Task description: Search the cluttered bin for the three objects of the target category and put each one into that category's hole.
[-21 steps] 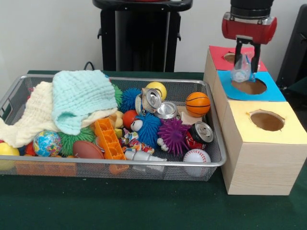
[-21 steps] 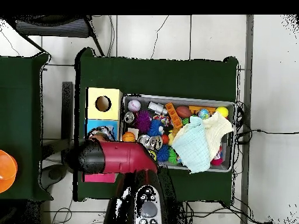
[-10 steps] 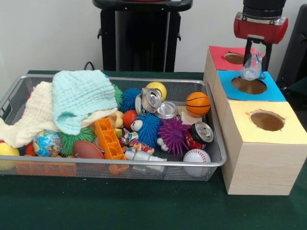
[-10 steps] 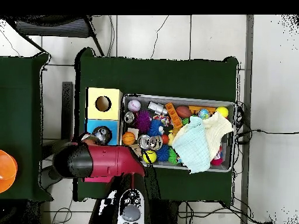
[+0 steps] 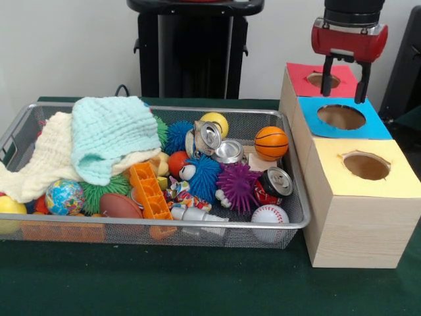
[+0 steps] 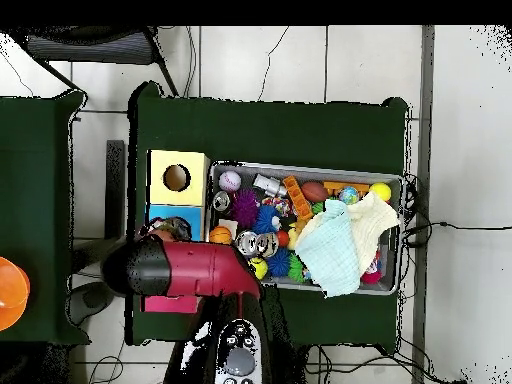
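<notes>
Empty, open gripper (image 5: pixel 343 83) hangs over three boxes (image 5: pixel 358 197); two crushed cans (image 5: pixel 220 145) lie in bin (image 5: pixel 289 224).

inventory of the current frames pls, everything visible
bin: 1, wire mesh, on the green table
cloths: 2, mint over cream, bin's left
cans: 3 visible, silver tops, bin's middle-right
spiky balls: several; purple, blue, green, bin's middle
basketball: 1, orange, bin's right
baseball: 1, white, front right corner
globe ball: 1, blue, front left
football: 1, brown, front
orange blocks: 2, front middle and front left
boxes: 3, wooden, tops red, blue, yellow, holes, right of bin
gripper: 1, red and black, open, empty, above the red and blue boxes
</notes>
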Robot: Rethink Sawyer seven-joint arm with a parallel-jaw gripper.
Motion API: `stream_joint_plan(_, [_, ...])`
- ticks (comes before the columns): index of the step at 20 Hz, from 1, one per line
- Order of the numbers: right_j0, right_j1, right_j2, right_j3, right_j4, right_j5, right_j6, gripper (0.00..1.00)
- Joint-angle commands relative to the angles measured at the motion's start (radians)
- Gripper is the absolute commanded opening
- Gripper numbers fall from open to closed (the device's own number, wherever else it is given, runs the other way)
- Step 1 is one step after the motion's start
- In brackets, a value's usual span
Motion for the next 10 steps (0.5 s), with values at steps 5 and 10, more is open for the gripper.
stream_joint_plan(5, [-0.039, 0.023, 0.008, -0.042, 0.030, -0.005, 0.135, 1.00])
stream_joint_plan(10, [-0.057, -0.023, -0.003, -0.069, 0.012, 0.089, 0.091, 1.00])
